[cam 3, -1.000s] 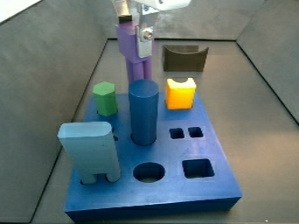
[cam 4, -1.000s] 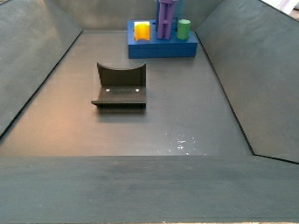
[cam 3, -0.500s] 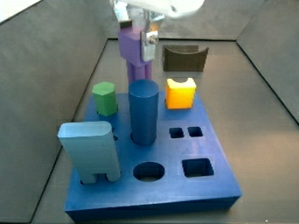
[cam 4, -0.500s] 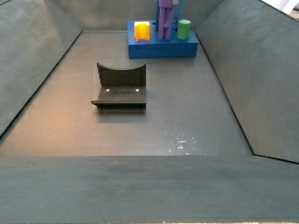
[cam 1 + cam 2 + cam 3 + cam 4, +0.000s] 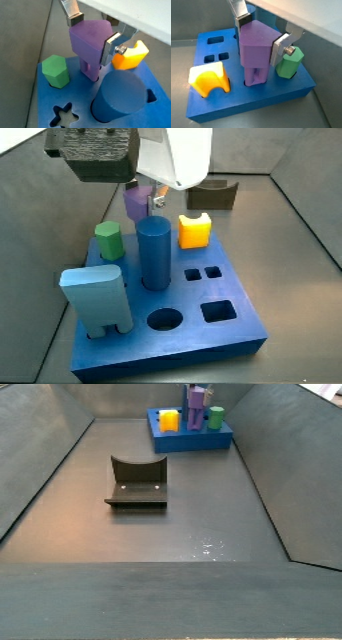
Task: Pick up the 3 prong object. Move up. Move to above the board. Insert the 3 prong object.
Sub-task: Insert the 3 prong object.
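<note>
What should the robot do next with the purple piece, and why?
Probably push it gently a little further down before letting go. In both wrist views the gripper clamps the 3 prong object by its head, and the prongs already stand in the board between the green peg and the orange block. Whether it is fully seated is unclear.
</note>
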